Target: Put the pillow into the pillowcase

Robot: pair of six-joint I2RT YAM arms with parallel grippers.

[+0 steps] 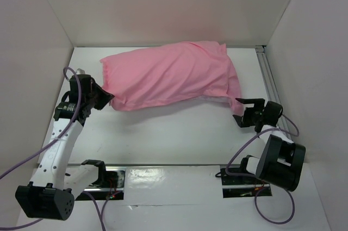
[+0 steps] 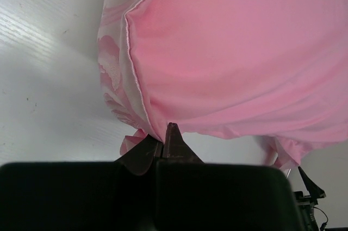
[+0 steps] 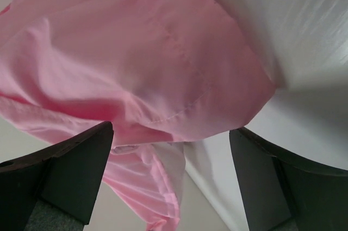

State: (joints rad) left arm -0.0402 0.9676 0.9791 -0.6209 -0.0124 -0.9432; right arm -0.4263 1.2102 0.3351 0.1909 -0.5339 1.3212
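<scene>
Top external view: with the pillowcase (image 1: 168,76) pinched by the left tool (image 1: 109,99) and the right tool (image 1: 243,112) spread, the case's loose corner at the right is not yet held.

Your 2 arms: white links, black joints, purple wiring.

Your left arm (image 1: 54,149) has a rounded white link dotted with small dark spots and capped by boxy black joint housings; your right arm (image 1: 280,160) shows 1 large black joint block with a short white link beyond it. A thin purple cable (image 1: 66,73) loops along each arm. The left gripper (image 1: 110,99) and the right gripper (image 1: 236,110) are black, with matte, tapering fingers (image 3: 65,171).
</scene>
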